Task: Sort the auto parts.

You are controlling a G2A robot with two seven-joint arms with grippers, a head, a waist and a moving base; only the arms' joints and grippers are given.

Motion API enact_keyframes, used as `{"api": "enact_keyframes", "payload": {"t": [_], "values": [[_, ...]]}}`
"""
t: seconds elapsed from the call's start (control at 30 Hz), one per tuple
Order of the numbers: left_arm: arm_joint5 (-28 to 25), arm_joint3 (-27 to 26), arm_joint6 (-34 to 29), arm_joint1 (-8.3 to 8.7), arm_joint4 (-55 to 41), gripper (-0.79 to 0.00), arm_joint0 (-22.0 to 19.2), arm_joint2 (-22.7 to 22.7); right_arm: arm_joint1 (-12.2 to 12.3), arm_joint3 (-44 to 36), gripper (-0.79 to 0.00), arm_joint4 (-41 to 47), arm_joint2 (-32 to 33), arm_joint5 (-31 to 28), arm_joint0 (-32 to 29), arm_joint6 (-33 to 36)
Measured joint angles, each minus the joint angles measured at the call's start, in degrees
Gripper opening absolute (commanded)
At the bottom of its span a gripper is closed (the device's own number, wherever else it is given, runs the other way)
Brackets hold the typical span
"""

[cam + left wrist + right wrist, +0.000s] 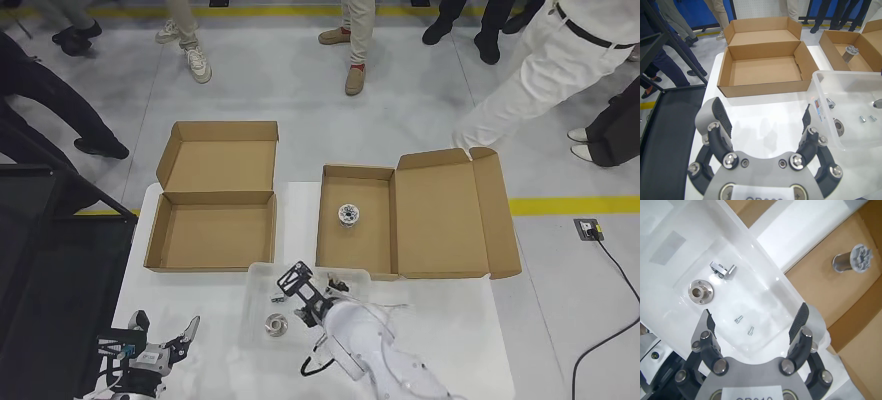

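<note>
1. In the lower left of the top view, the left hand (pixel 166 328) hangs over the bare white counter (pixel 450 310). Its fingers are spread wide and it grips nothing.
2. At bottom centre, the right hand (pixel 756 311) is poised above the clear bin (pixel 846 72), likewise released and empty. One finger looks close to the bin wall.
3. On the bin floor, two small pins (pixel 738 319) (pixel 751 331) lie nearest that hand. The flanged hub (pixel 700 292) and the bracket (pixel 721 271) lie farther in, just beside each other.
4. The step in hand is probably picking one part out of the bin.
   - Descend straight, so the outer finger stays off the wall.
   - For a pin, turn the wrist so the pads close across its shaft. It is tiny and could roll or slip.
   - The hub looks the easier grasp, taken across its flange.
5. Farther up the frame, the left box (pixel 215 235) is open at centre left.
6. The right box (pixel 365 245) already holds one shafted part (pixel 347 214), standing on end with its flanged head up. Which box suits which part cannot be told from here.
7. On writing, a small sticker (pixel 818 107) sits on the bin wall, its print too small to read. A white tag (pixel 762 193) at the left hand's base is cut off by the frame edge.
</note>
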Motion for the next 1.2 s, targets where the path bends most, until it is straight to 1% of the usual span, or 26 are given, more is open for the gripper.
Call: {"api": "enact_keyframes", "payload": {"t": [0.07,0.23,0.53,0.63,0.7,0.8,0.87,0.97,1.03,1.07,1.13,1.2], "values": [[0.00,0.00,0.00,0.00,0.00,0.000,0.00,0.00,-0.55,1.61,0.000,1.97,-0.37,1.33,0.31,0.37],[0.00,0.00,0.00,0.00,0.00,0.000,0.00,0.00,-1.59,5.93,0.000,7.38,-0.23,2.03,2.32,1.86],[0.00,0.00,0.00,0.00,0.00,0.000,0.00,0.00,-1.58,5.90,0.000,7.37,-0.24,1.99,2.30,1.84],[0.00,0.00,0.00,0.00,0.00,0.000,0.00,0.00,-1.57,6.40,0.000,7.75,0.22,1.01,1.80,-0.01],[0.00,0.00,0.00,0.00,0.00,0.000,0.00,0.00,-1.82,6.77,0.000,7.74,0.45,3.45,1.42,-0.37],[0.00,0.00,0.00,0.00,0.00,0.000,0.00,0.00,-2.43,6.67,0.000,7.86,0.03,9.50,0.90,0.74],[0.00,0.00,0.00,0.00,0.00,0.000,0.00,0.00,-2.90,6.67,0.000,6.95,-0.67,13.20,0.97,2.75],[0.00,0.00,0.00,0.00,0.00,0.000,0.00,0.00,-3.64,6.88,0.000,6.91,-1.79,16.31,1.48,6.00],[0.00,0.00,0.00,0.00,0.00,0.000,0.00,0.00,-4.17,7.72,-0.046,7.40,-2.24,17.59,2.31,8.35],[0.00,0.00,0.00,0.00,0.00,0.000,0.00,0.00,-4.41,8.28,-0.102,7.70,-2.43,18.03,2.73,9.30],[0.00,0.00,0.00,0.00,0.00,0.000,0.00,0.00,-4.98,9.76,-0.169,8.28,-2.73,19.21,3.86,10.46],[0.00,0.00,0.00,0.00,0.00,0.000,0.00,0.00,-5.48,11.32,-0.302,8.46,-2.98,20.59,4.76,10.98]]}}
